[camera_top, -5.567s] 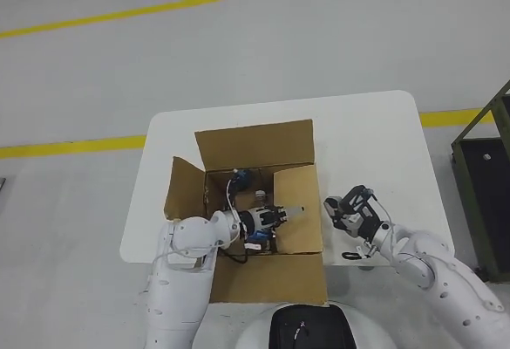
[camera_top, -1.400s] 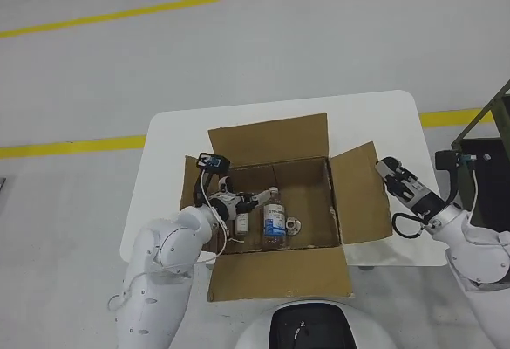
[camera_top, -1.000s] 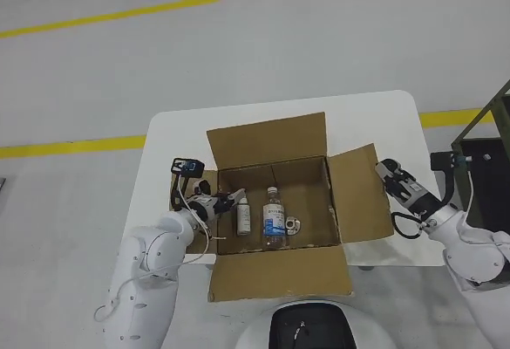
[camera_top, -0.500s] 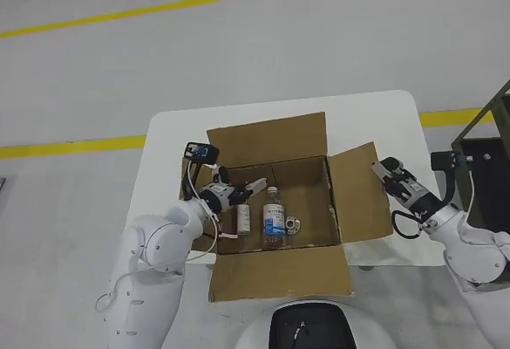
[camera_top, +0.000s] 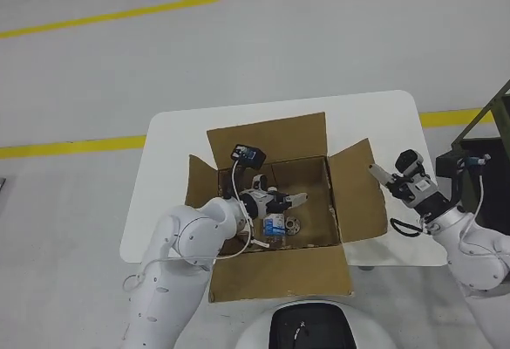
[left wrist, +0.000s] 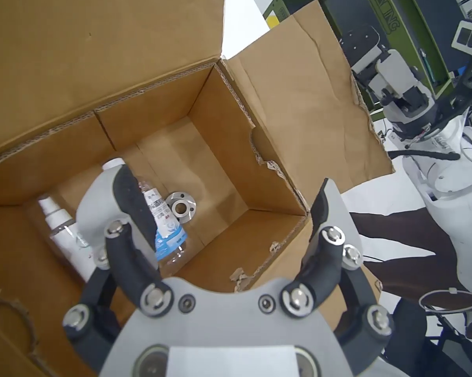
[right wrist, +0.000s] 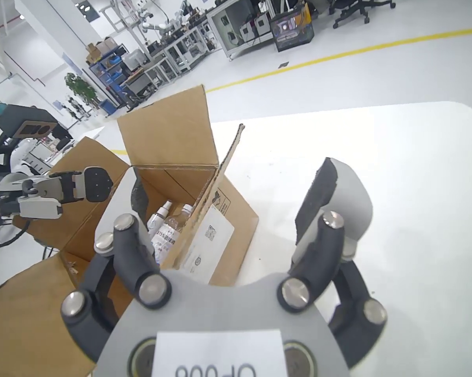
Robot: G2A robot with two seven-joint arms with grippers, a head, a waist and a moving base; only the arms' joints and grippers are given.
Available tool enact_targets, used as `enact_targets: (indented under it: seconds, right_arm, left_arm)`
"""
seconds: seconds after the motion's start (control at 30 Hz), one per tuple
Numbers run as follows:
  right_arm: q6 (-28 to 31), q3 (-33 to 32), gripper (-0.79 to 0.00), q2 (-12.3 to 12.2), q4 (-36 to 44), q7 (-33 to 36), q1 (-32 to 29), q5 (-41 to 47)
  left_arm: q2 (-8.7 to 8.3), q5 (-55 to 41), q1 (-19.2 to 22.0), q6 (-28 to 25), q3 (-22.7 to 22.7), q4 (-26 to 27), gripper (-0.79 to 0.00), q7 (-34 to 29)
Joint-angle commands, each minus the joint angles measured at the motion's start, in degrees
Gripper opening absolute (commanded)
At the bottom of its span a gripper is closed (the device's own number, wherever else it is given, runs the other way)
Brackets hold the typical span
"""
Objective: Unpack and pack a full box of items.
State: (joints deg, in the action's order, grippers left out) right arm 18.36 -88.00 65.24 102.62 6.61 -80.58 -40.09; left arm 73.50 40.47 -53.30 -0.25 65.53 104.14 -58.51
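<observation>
I am holding the left gripper [left wrist: 224,198] above the open cardboard box [camera_top: 268,140], with its jaws spread wide and gripping nothing. Beneath it, on the box floor, a clear water bottle [left wrist: 167,229] is lying between a white spray bottle [left wrist: 61,229] and a metal flange [left wrist: 179,207]. The right gripper [right wrist: 232,182] is hovering, equally wide open and empty, beside the box's right flap, over the white table [camera_top: 368,118].

Open box [camera_top: 268,140] on table [camera_top: 368,113], L gripper [camera_top: 282,195] over bottle [camera_top: 276,226] inside, R gripper [camera_top: 390,167] beside flap [camera_top: 359,199]
</observation>
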Motion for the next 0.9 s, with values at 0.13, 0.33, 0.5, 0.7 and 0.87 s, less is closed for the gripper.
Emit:
enact_targets:
  seconds: [0.13, 0.33, 0.5, 0.7, 0.87]
  right_arm:
    - [0.8, 0.1, 0.0, 0.2, 0.6, -5.6, -0.8, -2.9]
    - [1.1, -0.7, 0.0, 0.3, 2.6, -10.5, -1.8, -5.5]
    - [0.3, -1.3, -0.785, 0.4, 5.4, -12.7, -2.9, -8.3]
    - [-0.9, -1.6, -0.785, 0.6, 6.6, -13.0, -3.6, -8.9]
    - [-1.6, -1.3, -0.785, 0.7, 6.8, -13.0, -4.0, -9.2]
  left_arm:
    - [0.0, 0.4, 0.0, 0.0, 0.0, 0.0, 0.0, 0.0]
    - [0.0, 0.4, 0.0, 0.0, 0.0, 0.0, 0.0, 0.0]
    - [-0.01, 2.5, 0.4, 0.9, -1.3, 0.8, 0.0, -0.7]
    - [0.72, 6.7, 4.8, 6.1, -6.8, -1.5, 0.0, -5.9]
    - [1.84, 15.6, 9.0, 10.6, -14.5, -7.6, 0.0, -10.5]
